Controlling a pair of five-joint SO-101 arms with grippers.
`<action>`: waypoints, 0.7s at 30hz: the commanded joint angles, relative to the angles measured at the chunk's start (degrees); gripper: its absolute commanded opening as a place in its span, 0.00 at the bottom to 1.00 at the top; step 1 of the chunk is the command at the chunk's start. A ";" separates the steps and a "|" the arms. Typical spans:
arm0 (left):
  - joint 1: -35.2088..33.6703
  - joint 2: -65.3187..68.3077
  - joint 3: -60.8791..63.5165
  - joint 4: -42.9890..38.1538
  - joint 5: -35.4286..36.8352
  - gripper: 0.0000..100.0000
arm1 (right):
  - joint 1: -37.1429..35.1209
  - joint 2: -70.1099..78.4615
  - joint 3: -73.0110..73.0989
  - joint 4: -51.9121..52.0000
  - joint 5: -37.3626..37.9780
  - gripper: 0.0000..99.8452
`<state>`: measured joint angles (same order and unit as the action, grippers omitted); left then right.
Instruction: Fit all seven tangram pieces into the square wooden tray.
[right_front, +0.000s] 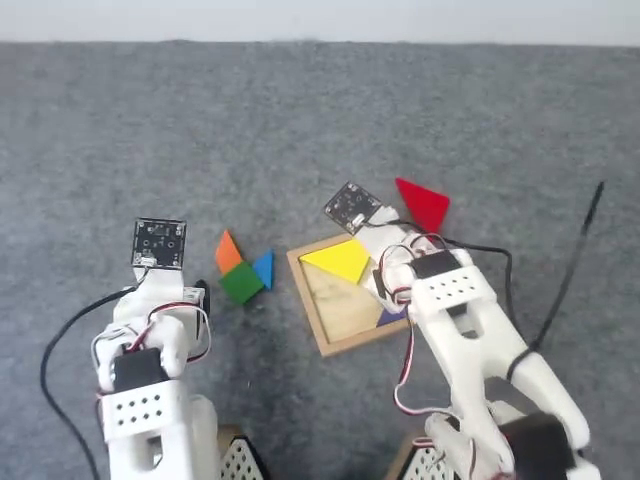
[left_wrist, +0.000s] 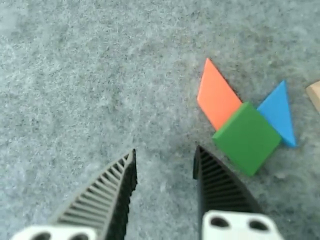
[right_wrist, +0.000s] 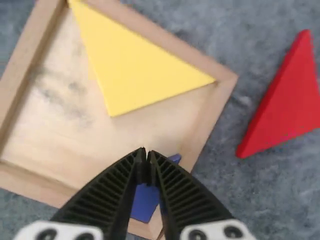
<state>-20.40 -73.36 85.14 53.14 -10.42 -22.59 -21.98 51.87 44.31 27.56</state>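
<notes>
Presently right gripper (right_wrist: 146, 152) jaws are pressed together over the wooden tray (right_wrist: 22, 55); left gripper (left_wrist: 165, 150) jaws are held apart; yellow triangle (right_wrist: 135, 70) seated at twelve o'clock.

No word, number, label or sign can be read anywhere. The bare floor of the wooden tray (right_wrist: 50, 130) carries faint grey smudges ahead of the right gripper (right_wrist: 146, 151) and off to one side of its tips; they are possibly scuffs rather than writing. The small black boards (right_front: 159, 243) mounted on the arms' wrists show pale specks too small to make out as print.
</notes>
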 joint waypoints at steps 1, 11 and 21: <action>0.35 -0.97 -0.40 0.18 -0.62 0.17 | 2.07 -3.82 -2.90 -1.45 -3.52 0.14; 0.35 -0.97 -0.40 0.18 -0.62 0.17 | 5.49 12.26 -10.11 -6.29 -3.52 0.18; 0.35 -0.97 -0.40 0.18 -0.70 0.17 | 6.20 24.92 -21.45 1.54 -3.96 0.04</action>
<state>-20.40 -73.36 85.14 53.14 -10.42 -16.79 2.64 36.04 42.29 24.31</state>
